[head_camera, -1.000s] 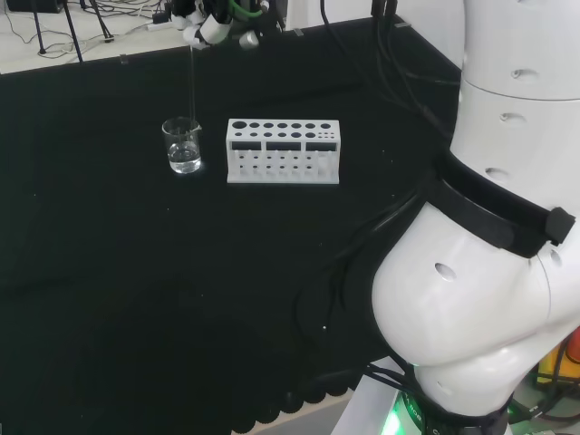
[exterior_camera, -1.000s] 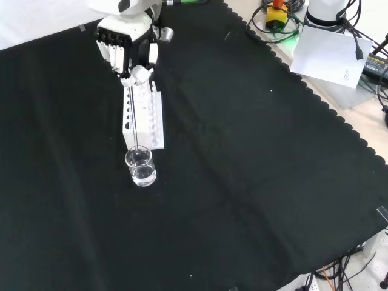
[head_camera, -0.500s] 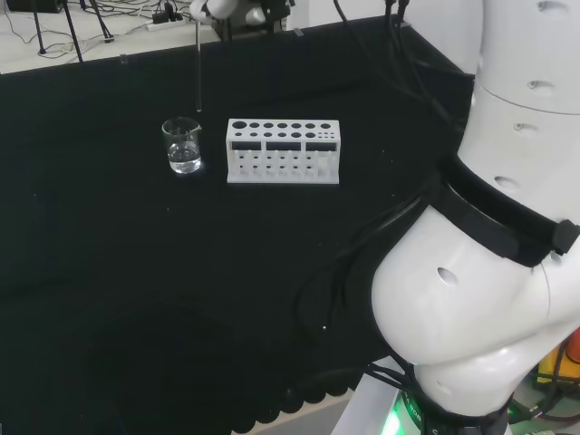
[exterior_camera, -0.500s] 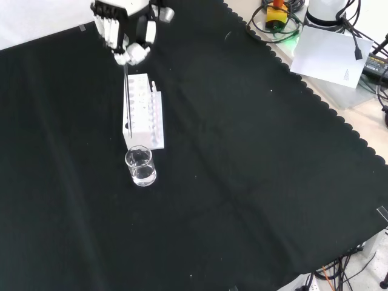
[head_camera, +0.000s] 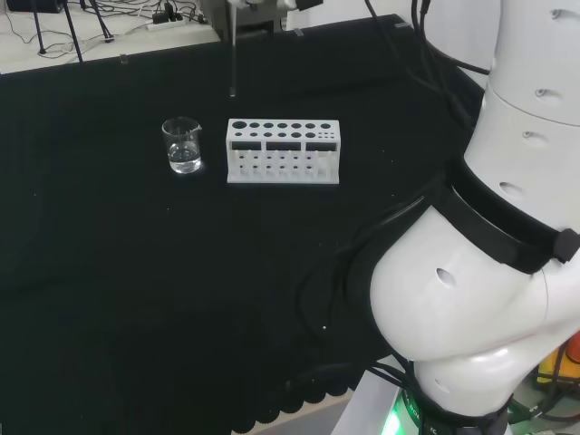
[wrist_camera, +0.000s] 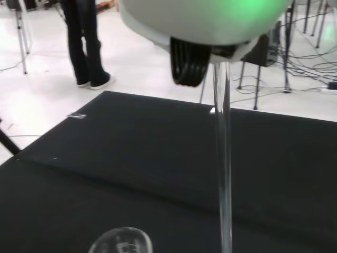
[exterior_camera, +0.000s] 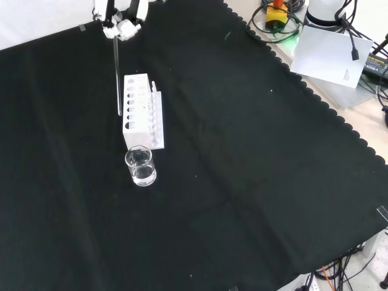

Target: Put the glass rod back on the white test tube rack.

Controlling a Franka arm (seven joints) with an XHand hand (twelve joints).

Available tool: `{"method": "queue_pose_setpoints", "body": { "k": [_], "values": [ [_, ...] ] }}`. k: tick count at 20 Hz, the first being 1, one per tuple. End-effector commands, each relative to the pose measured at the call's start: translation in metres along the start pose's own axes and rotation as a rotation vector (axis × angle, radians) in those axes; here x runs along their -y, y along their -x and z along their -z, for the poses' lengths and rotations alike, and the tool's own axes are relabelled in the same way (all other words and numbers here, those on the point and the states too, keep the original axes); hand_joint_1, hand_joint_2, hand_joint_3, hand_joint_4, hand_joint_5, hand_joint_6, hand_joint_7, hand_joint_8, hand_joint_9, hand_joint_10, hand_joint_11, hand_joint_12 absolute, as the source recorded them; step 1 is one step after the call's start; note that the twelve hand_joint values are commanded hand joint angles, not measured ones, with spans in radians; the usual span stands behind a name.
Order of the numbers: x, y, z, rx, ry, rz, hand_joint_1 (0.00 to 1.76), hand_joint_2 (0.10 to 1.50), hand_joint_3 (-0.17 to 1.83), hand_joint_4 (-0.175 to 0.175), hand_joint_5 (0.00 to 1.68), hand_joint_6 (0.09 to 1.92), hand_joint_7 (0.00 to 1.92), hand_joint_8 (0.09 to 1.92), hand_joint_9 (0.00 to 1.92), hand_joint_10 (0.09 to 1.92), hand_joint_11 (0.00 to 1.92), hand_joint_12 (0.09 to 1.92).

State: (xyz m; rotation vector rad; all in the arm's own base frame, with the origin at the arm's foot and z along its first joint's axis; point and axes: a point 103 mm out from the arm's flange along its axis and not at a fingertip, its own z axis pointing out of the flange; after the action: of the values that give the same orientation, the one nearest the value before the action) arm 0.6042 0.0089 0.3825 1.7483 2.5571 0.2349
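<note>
Pinching the thin clear glass rod (exterior_camera: 117,79) upright, robot hand (exterior_camera: 119,24) hangs over the white test tube rack (exterior_camera: 143,119); misaligned tip could strike its top and snap.

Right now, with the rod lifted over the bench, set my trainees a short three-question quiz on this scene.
1. True or false: the glass rod hangs roughly upright from the hand.
2. What does the beaker hold? A) clear liquid B) red powder C) nothing
3. In the head view, on which side of the white test tube rack does the beaker stand?

Key: 1. True. 2. A. 3. On its left, apart from it.
</note>
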Motion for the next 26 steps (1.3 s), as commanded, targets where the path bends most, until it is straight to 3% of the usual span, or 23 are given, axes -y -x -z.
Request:
{"method": "queue_pose_setpoints", "body": {
  "k": [1, 14, 26],
  "values": [
    [0.020, 0.030, 0.003, 0.027, -0.007, -0.087, 1.33, 0.59, 0.79, -0.175, 1.22, 0.56, 1.34, 0.89, 1.90, 0.40, 1.74, 0.78],
    [0.055, 0.073, 0.025, 0.062, 0.011, -0.179, 1.33, 0.59, 0.80, -0.175, 1.22, 0.55, 1.34, 0.88, 1.90, 0.40, 1.74, 0.78],
    [0.099, 0.073, 0.049, 0.085, 0.035, -0.185, 1.33, 0.58, 0.80, -0.175, 1.23, 0.55, 1.34, 0.88, 1.90, 0.40, 1.74, 0.78]
  ]
}}
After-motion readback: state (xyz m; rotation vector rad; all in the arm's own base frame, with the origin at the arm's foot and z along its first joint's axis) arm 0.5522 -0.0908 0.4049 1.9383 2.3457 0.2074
